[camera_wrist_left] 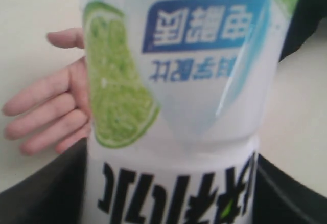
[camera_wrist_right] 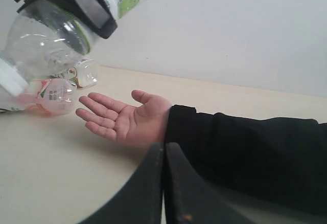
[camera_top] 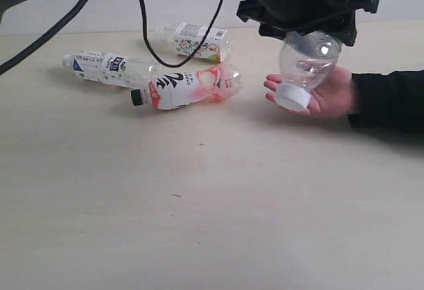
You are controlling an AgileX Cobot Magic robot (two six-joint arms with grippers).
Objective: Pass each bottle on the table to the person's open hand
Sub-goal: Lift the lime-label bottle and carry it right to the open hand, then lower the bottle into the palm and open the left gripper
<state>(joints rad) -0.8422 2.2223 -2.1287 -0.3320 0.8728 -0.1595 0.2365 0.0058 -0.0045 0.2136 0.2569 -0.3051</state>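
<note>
**Green-label bottle held over palm**

Exterior: my left pincer (camera_top: pixel 311 28) stands wide, clamped on the green-and-white bottle (camera_top: pixel 306 65), cap down at 7 o'clock, over the open hand (camera_top: pixel 328 95).
Left wrist: bottle fills the jaws, hand beyond.
Right wrist: right pincer (camera_wrist_right: pixel 164 183) closed, empty.

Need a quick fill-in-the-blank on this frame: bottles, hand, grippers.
1. The left gripper holds the green-and-white bottle over the person's hand, cap pointing ____.
2. ____ other bottles lie on the table.
3. The red-and-white bottle has a ____ cap.
4. The right gripper is ____.
Missing words: down; three; black; shut.
</note>
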